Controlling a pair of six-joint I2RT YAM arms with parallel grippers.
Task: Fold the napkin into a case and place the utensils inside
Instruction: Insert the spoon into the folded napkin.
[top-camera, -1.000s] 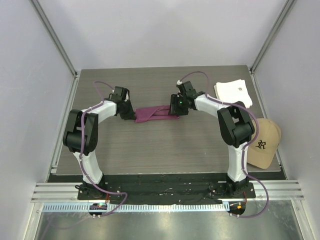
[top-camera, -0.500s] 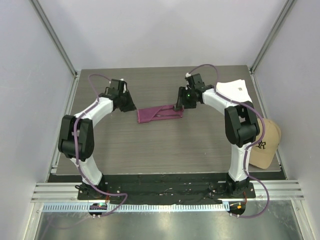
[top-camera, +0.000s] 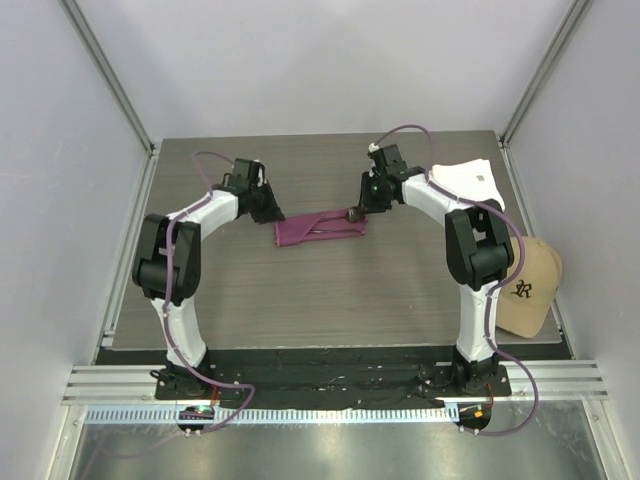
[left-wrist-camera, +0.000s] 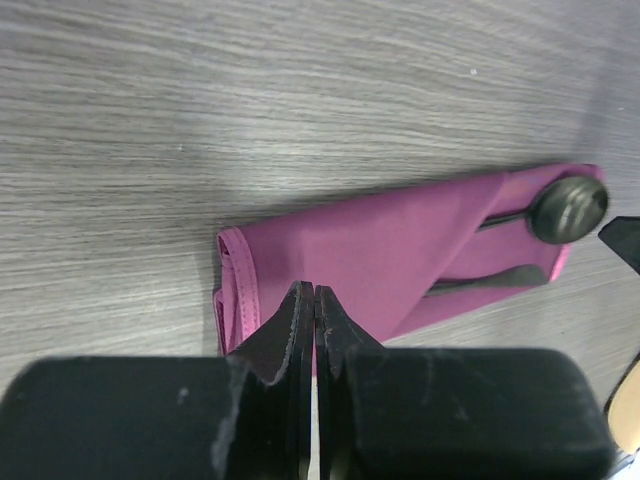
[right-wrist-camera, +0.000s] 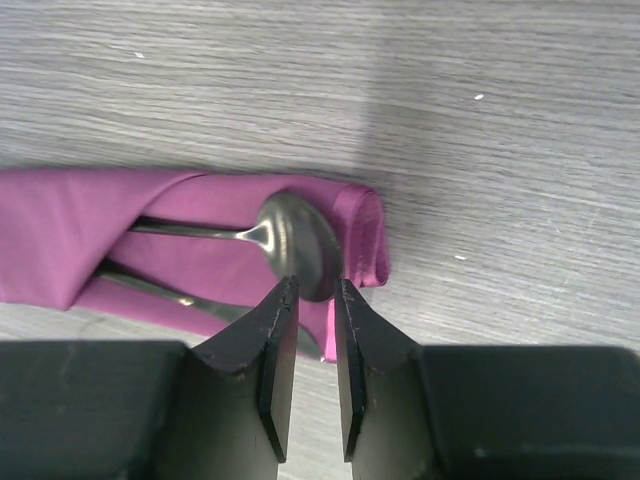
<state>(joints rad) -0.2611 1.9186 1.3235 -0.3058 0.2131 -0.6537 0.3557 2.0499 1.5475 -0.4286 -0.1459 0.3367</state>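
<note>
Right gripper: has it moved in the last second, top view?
Yes. The right gripper has shifted toward the far edge of the table and slightly toward the white cloth.

The case (top-camera: 320, 226) is plain magenta, the spoon (right-wrist-camera: 297, 243) dull silver-grey, the table (top-camera: 330, 290) streaked grey woodgrain, the folded cloth (top-camera: 468, 183) white, the cap (top-camera: 528, 285) tan.

The case (top-camera: 320, 227) lies crosswise on the far half of the table (top-camera: 330, 290), with the utensils (right-wrist-camera: 298, 245) tucked in it, heads at its right end. The left claw (left-wrist-camera: 315, 298) is at its left end and the right claw (right-wrist-camera: 316, 286) at its right. A cloth (top-camera: 468, 184) lies in the far right corner, and a cap (top-camera: 527, 285) sits at the table's right edge.
</note>
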